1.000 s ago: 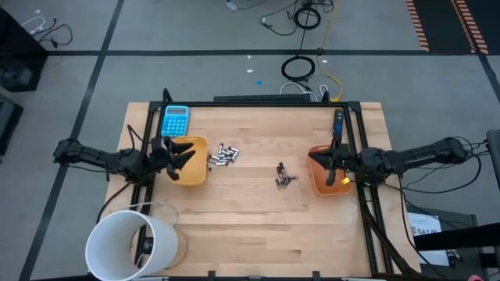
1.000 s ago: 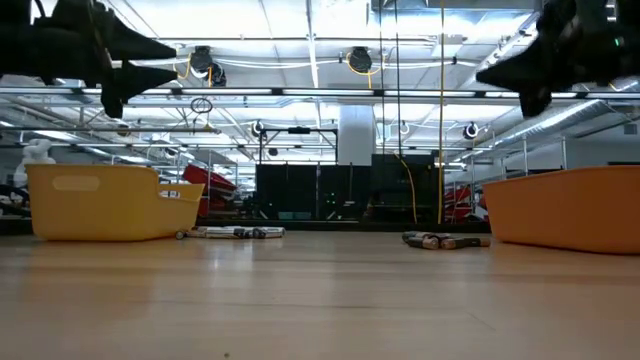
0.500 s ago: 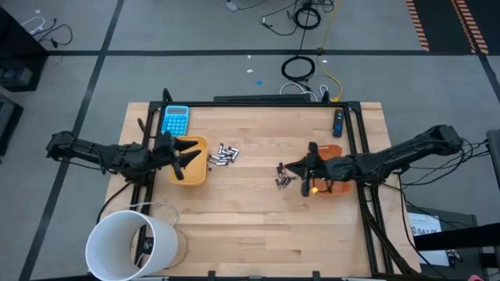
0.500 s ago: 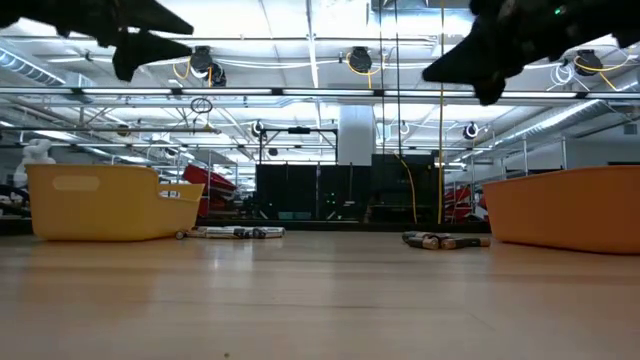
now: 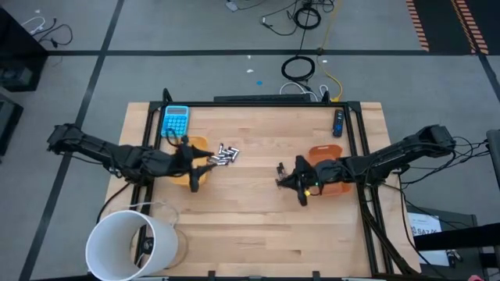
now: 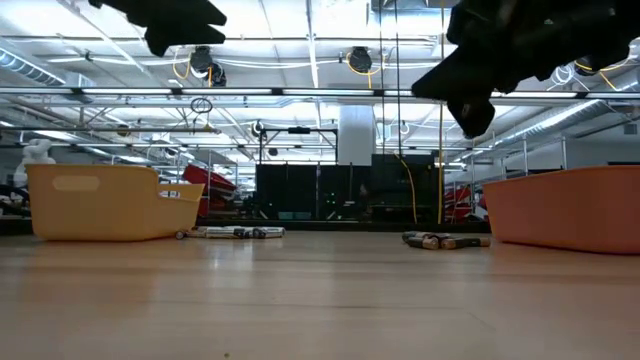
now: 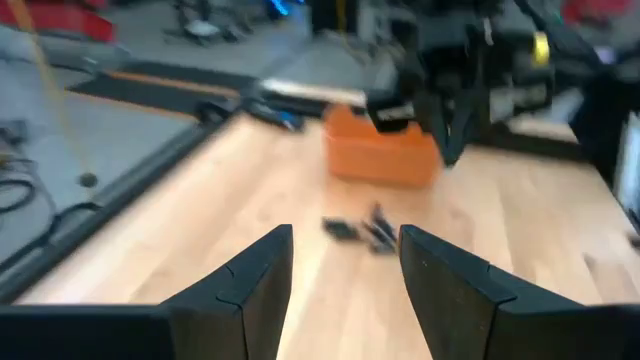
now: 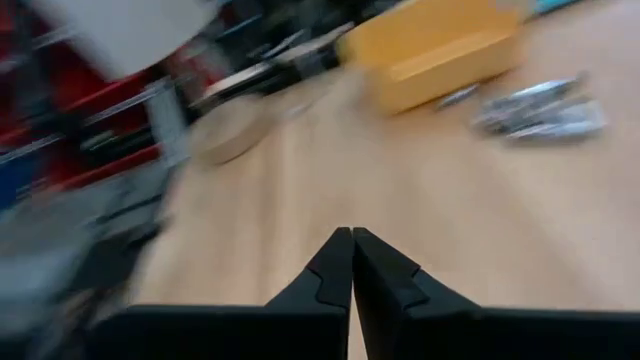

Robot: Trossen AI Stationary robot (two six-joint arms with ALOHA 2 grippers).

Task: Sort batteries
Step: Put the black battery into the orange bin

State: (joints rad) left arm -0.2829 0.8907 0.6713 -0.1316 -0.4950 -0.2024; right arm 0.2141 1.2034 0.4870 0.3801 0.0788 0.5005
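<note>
Right gripper [image 5: 299, 187], fingers pressed together with nothing between them, hangs above the table just beside the small cluster of darker batteries [image 5: 283, 179], with the orange tray [image 5: 322, 154] close behind it — a placement that suits a descent onto that cluster, though the closed fingers would have to part first. Left gripper [image 5: 201, 169], fingers spread apart and empty, reaches out over the yellow tray [image 5: 197, 145] toward the silvery batteries [image 5: 223, 155], which lie loose on the wood just beyond the tray's inner side; its open stance reads as readiness to take one. The two heaps lie well apart, each near its own tray, so each arm appears assigned the pile on its side — a judgement, not an observation. The blue calculator [image 5: 175, 121] rests at the table's far left corner and a white bucket [image 5: 129, 243] stands at the near left edge. No brand, label or legible writing can be made out on batteries, trays or calculator.
</note>
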